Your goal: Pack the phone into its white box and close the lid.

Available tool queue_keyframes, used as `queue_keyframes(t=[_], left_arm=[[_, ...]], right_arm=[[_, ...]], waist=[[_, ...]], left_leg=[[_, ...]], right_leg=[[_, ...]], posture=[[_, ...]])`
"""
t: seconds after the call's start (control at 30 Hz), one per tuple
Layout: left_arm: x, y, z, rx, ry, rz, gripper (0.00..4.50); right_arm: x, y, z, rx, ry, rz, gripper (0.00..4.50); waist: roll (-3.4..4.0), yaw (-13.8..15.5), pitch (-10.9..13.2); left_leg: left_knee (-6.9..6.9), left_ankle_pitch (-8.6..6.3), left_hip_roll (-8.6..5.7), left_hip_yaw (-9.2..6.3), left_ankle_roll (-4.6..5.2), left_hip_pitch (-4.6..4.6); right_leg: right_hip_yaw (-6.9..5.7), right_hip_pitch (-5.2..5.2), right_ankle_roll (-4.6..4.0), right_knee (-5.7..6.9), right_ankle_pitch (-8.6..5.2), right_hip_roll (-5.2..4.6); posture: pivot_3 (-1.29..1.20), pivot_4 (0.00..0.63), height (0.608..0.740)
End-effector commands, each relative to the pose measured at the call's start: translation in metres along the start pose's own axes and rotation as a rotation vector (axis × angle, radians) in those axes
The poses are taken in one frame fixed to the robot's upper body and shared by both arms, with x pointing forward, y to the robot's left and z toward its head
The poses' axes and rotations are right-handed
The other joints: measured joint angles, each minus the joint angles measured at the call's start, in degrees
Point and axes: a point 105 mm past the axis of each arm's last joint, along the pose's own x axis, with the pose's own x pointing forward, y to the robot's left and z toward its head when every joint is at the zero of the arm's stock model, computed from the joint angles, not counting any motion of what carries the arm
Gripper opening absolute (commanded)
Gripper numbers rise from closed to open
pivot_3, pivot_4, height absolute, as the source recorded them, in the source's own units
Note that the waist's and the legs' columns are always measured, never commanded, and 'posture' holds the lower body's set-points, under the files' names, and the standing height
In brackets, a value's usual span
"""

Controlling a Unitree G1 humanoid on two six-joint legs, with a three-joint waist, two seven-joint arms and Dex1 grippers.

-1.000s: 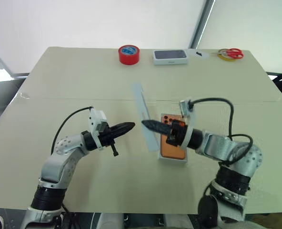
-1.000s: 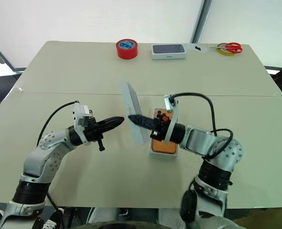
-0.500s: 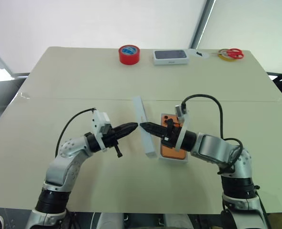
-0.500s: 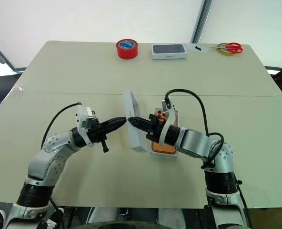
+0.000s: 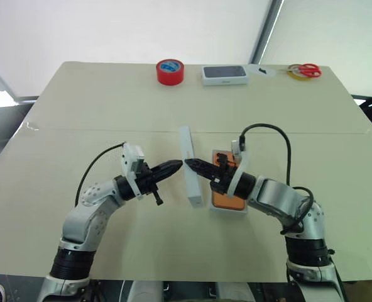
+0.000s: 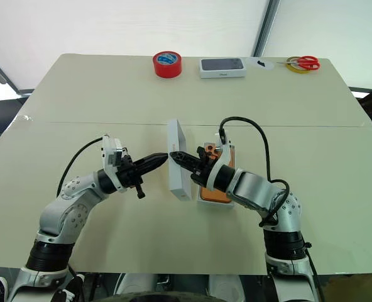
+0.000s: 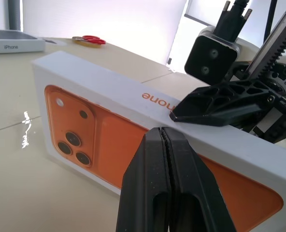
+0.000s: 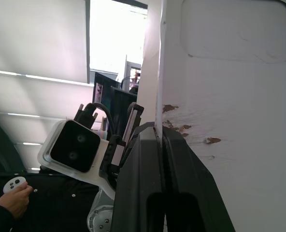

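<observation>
Lid (image 5: pixel 191 168) on edge just left of boxed phone (image 5: pixel 226 192), pinched by closed right gripper (image 5: pixel 189 163); closed, empty left gripper (image 5: pixel 178 165) touching opposite face.

A beige table (image 5: pixel 98 107) carried everything. On its far edge lay red tape (image 5: pixel 170 71), a grey-faced box (image 5: pixel 224 75) and scissors (image 5: pixel 307 68). Nearer stood the white box (image 5: pixel 229 208).

Both my arms are bent at the elbow and reach inward. My left gripper (image 5: pixel 178 165) points toward the right, almost level, and its fingers (image 7: pixel 168 193) are pressed together. My right gripper (image 5: pixel 189 163) points toward the left, also level, with its fingers (image 8: pixel 160 183) closed. The two tips nearly face each other.
</observation>
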Motion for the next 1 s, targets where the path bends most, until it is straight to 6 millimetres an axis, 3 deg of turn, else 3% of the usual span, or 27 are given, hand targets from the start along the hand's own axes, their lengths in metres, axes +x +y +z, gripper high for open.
queue_keyframes(t=[0.03, 0.13, 0.33, 0.47, 0.57, 0.7, 0.8, 0.93, 1.0], left_arm=[[0.006, -0.015, -0.006, 0.044, 0.022, -0.05, 0.04], [0.015, -0.018, -0.016, 0.026, 0.031, -0.06, 0.04], [0.03, -0.024, -0.032, 0.02, 0.04, -0.095, 0.04], [0.046, -0.027, -0.037, 0.03, 0.036, -0.123, 0.0], [0.055, -0.027, -0.036, 0.035, 0.02, -0.136, 0.0], [0.077, -0.031, -0.035, 0.043, 0.005, -0.179, 0.0], [0.083, -0.031, -0.035, 0.034, -0.004, -0.185, 0.0], [0.07, -0.03, -0.037, 0.04, 0.018, -0.203, 0.0], [0.058, -0.025, -0.038, 0.054, 0.041, -0.196, 0.0]], right_arm=[[-0.011, -0.008, -0.003, 0.019, 0.012, 0.0, 0.0], [-0.018, -0.018, -0.003, 0.02, 0.004, -0.053, 0.0], [-0.026, -0.016, 0.015, 0.019, -0.083, -0.033, 0.0], [-0.033, -0.011, 0.018, 0.037, -0.117, 0.041, 1.42], [-0.042, -0.007, 0.021, -0.003, -0.109, 0.071, 2.91], [-0.089, -0.014, 0.059, -0.187, -0.153, -0.041, 2.91], [-0.11, -0.022, 0.077, -0.284, -0.174, -0.117, 2.91], [-0.116, -0.025, 0.099, -0.518, -0.236, -0.22, 2.91], [-0.112, -0.029, 0.103, -0.651, -0.25, -0.27, 2.43]], waist=[[0.1, 0.0, -0.1], [0.09, 0.2, -0.1], [0.18, 0.2, -0.2], [0.17, 0.5, -0.2], [0.17, 0.2, -0.2], [0.28, 1.0, -0.1], [0.25, 1.2, -0.2], [0.36, 1.0, -0.2], [0.38, 0.9, -0.2]], left_leg=[[0.0, -0.01, 0.0, 0.01, 0.01, 0.0], [0.01, -0.02, -0.01, -0.01, 0.03, 0.02], [0.01, -0.03, -0.01, -0.01, 0.05, 0.09], [0.05, -0.04, -0.02, -0.01, 0.08, 0.05], [0.06, -0.07, -0.03, -0.01, 0.12, 0.01], [0.13, -0.09, -0.08, -0.01, 0.17, -0.06], [0.16, -0.11, -0.09, 0.0, 0.22, -0.05], [0.08, -0.08, 0.07, 0.0, 0.18, -0.04], [0.08, -0.06, 0.11, 0.0, 0.14, -0.04]], right_leg=[[0.01, 0.0, 0.0, -0.01, 0.0, 0.0], [0.0, 0.06, 0.0, -0.02, 0.0, -0.01], [0.0, 0.12, 0.0, -0.05, 0.0, -0.02], [0.0, 0.13, 0.0, -0.08, 0.0, -0.03], [0.0, 0.11, 0.01, -0.11, 0.0, -0.04], [-0.02, 0.09, 0.01, -0.1, 0.01, -0.07], [-0.02, 0.13, 0.04, -0.16, 0.03, -0.06], [-0.01, 0.06, 0.04, -0.13, 0.02, 0.11], [0.02, 0.03, 0.04, -0.12, 0.02, 0.19]], posture=[[0.0, 0.15, 0.73], [0.0, 0.15, 0.73], [0.0, 0.15, 0.73], [0.0, 0.15, 0.73], [0.0, 0.15, 0.73], [0.0, 0.15, 0.73], [0.0, 0.15, 0.73], [0.0, 0.15, 0.73], [0.0, 0.15, 0.73]])
